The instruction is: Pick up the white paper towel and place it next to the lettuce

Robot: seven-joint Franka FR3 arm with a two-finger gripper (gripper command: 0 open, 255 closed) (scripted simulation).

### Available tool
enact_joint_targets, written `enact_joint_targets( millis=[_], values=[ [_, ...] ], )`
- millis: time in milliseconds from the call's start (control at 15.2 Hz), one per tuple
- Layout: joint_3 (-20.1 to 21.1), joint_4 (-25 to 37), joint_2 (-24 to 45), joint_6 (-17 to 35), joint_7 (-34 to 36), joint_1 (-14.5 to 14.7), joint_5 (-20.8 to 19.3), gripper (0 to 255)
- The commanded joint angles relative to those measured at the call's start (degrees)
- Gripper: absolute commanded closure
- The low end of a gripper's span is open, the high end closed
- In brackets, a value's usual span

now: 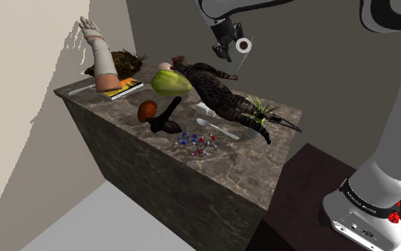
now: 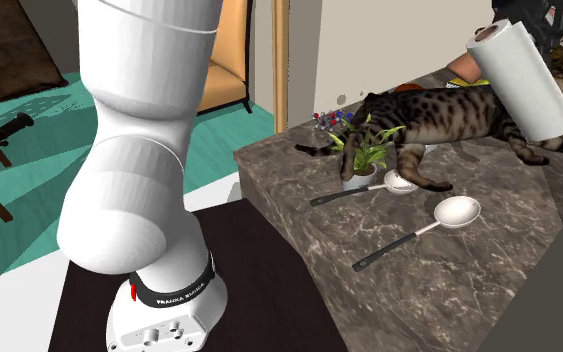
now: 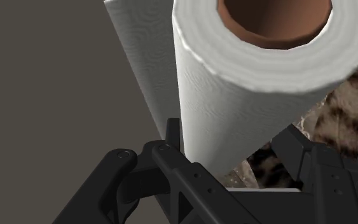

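Observation:
My gripper (image 1: 229,47) hangs high above the dark marble counter (image 1: 227,175), shut on the white paper towel roll (image 1: 243,46). In the wrist view the roll (image 3: 247,83) with its brown core sits clasped between the black fingers (image 3: 171,137), a loose sheet trailing behind it. The second exterior view shows the roll (image 2: 522,80) tilted in the air over a spotted cat (image 2: 439,115). The green lettuce (image 1: 170,83) lies on the counter near the cat's head, below the roll and toward the shoulder view's left.
The cat (image 1: 216,89) lies stretched across the counter's back. A potted plant (image 1: 259,110), two spoons (image 2: 449,215), a molecule model (image 1: 195,142), a black object (image 1: 164,121), an orange ball (image 1: 147,110), a notebook (image 1: 124,89) and a mannequin arm (image 1: 99,57) crowd it.

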Motion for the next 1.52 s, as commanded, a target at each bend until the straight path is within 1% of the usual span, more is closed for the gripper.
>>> enact_joint_targets(
  millis=[0,132,198,792,1452],
  values=[
    [-0.9,6.5,4.5,-1.5,-2.0,0.9,-2.2,255],
    [-2.1,14.5,9.7,-3.3,-4.5,2.4,-4.4,255],
    [-2.5,17.4,11.6,-4.0,-5.4,3.0,-5.1,255],
    [-2.1,8.9,10.5,2.1,-1.5,0.8,-4.2,255],
    [-2.1,2.3,11.1,8.0,2.3,-0.6,-4.3,255]
  ],
)
